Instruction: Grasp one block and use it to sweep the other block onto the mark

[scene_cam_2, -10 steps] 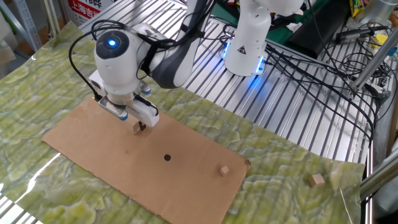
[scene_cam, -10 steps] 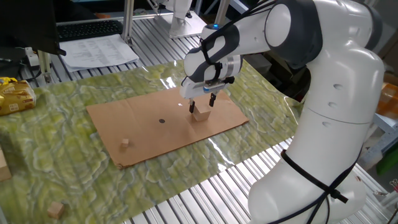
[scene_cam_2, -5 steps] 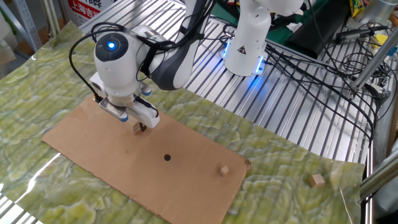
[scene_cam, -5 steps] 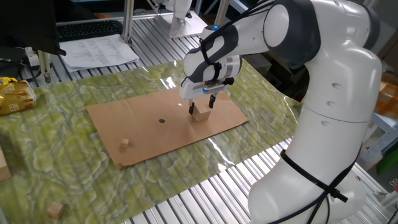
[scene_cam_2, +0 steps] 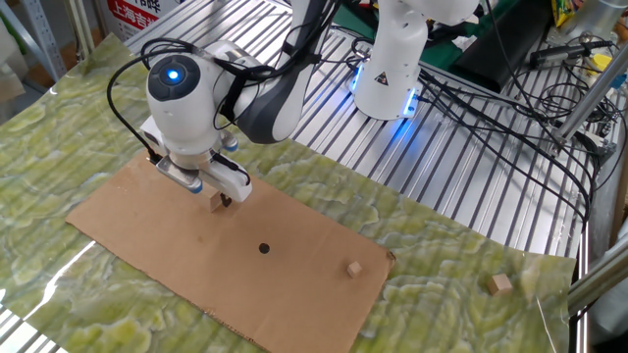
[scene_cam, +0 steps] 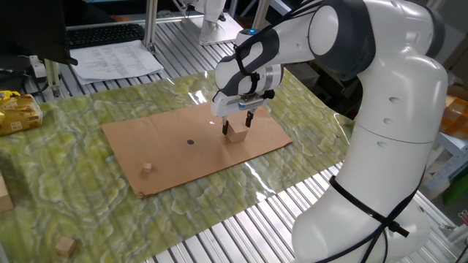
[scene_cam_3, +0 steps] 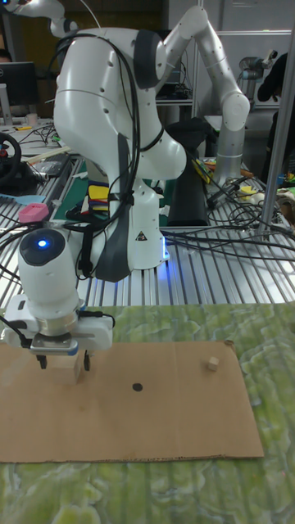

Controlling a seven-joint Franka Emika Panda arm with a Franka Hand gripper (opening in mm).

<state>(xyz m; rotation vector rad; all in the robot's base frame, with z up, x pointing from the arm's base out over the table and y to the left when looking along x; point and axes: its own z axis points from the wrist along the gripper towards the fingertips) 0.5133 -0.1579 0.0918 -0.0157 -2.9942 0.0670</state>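
Three wooden cubes (scene_cam: 235, 132), one dot (scene_cam: 190, 142)

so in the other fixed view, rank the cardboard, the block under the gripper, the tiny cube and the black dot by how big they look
1. cardboard
2. block, partly hidden by the gripper
3. tiny cube and black dot, too alike to rank

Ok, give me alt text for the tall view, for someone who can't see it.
A white robot arm's gripper straddles a tan block at the left of a cardboard sheet. A black dot sits mid-sheet and a tiny cube lies near the right edge.
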